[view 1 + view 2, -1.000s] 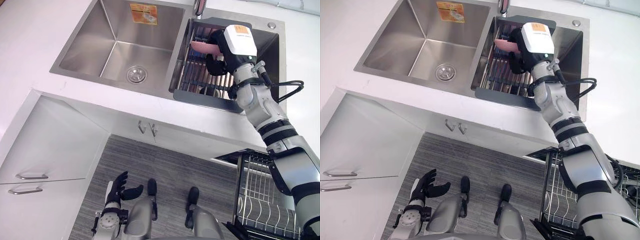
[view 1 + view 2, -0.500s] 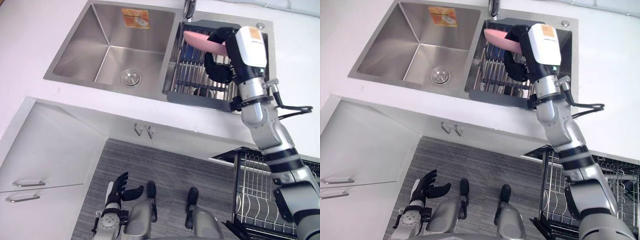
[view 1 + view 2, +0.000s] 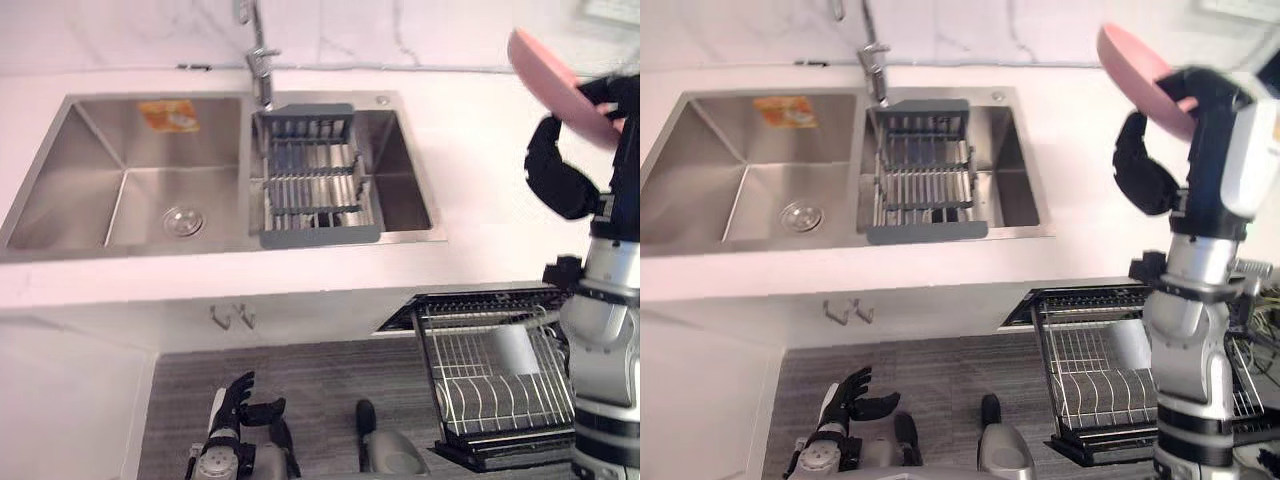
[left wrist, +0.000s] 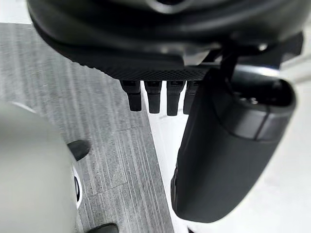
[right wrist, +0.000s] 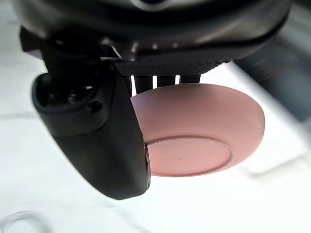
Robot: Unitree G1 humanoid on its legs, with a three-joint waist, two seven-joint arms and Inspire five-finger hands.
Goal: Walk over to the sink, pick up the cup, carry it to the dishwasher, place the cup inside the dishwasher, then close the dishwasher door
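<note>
Right hand grips a pink bowl, held up at 2 o'clock.
The right hand is closed on the pink bowl: its thumb lies on one side of the rim and its fingers curl behind the other. The bowl is tilted and shows against the white counter, apart from the sink at 10 o'clock. A dish rack sits in the sink under the faucet. The dishwasher rack is pulled out at 5 o'clock. The left hand hangs open at 7 o'clock, over the floor.
</note>
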